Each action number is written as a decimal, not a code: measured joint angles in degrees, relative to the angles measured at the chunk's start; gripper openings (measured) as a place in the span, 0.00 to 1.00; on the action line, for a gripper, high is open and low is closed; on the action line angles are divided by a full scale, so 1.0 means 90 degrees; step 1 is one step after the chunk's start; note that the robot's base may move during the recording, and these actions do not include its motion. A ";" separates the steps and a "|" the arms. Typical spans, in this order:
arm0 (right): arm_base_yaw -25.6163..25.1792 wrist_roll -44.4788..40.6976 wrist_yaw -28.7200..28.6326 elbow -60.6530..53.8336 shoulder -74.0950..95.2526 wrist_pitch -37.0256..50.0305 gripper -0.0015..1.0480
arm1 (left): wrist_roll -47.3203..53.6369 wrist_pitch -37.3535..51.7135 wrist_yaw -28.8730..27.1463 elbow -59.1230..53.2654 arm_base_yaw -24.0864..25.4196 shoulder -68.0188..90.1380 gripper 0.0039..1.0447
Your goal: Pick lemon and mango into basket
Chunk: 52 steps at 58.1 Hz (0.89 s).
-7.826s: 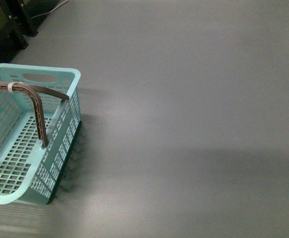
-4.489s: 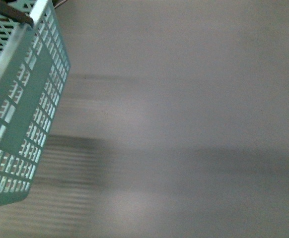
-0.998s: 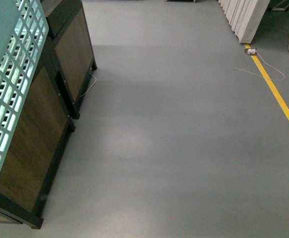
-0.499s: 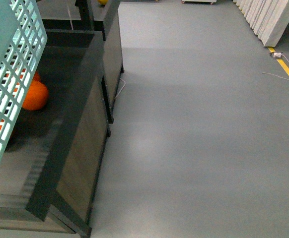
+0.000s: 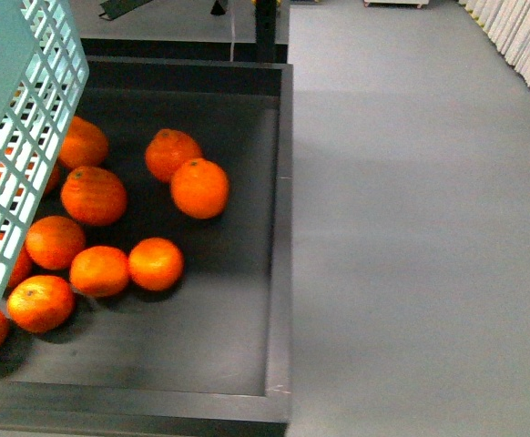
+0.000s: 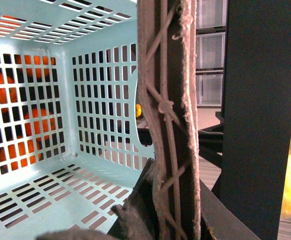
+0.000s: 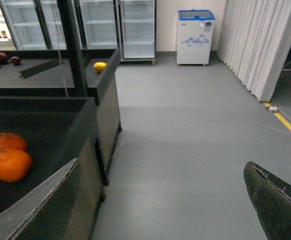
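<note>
You have the basket (image 5: 24, 137) hanging tilted at 10 o'clock in the front view, lifted clear of any surface. Its slotted wall overlaps the left part of a dark, low-walled display bin (image 5: 281, 228). That bin fills the view from 7 to 11 o'clock and holds loose oranges (image 5: 199, 188), some touching, none in the basket. Plain grey floor (image 5: 411, 255) runs from 12 round to 5 o'clock, with white curtains (image 5: 520, 36) at 1 o'clock. Your left gripper (image 6: 173, 220) is clenched around the basket's grey-brown handle (image 6: 168, 100), and its camera looks down into a bare turquoise interior with orange showing through the slots. Your right gripper (image 7: 161, 165) is released, fingers spread wide over open floor, grasping nothing. Its camera shows the room: glass-door fridges (image 7: 135, 25) along the far wall, a white chest freezer (image 7: 194, 37) with a blue lid beside them, and a yellow floor line (image 7: 290, 127) near the curtains. On a farther dark table lies one yellow-orange fruit (image 7: 100, 66), well apart from the basket; you cannot tell whether it is the mango or the lemon. Dark red apples (image 7: 0, 60) sit on a table beyond.
</note>
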 joint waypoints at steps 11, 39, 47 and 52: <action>0.0002 0.0002 0.0010 0.0000 0.0002 0.0000 0.92 | 0.0002 0.0000 -0.0024 0.0000 0.0000 0.0000 0.06; 0.0002 0.0002 0.0007 0.0000 0.0002 0.0000 0.92 | 0.0000 0.0000 -0.0007 0.0000 0.0002 0.0005 0.06; 0.0002 0.0000 0.0012 0.0000 0.0002 0.0000 0.92 | -0.0002 0.0000 -0.0010 0.0000 0.0002 0.0007 0.06; 0.0002 0.0002 0.0012 0.0000 0.0000 0.0000 0.92 | 0.0000 0.0000 -0.0005 0.0000 0.0002 0.0005 0.06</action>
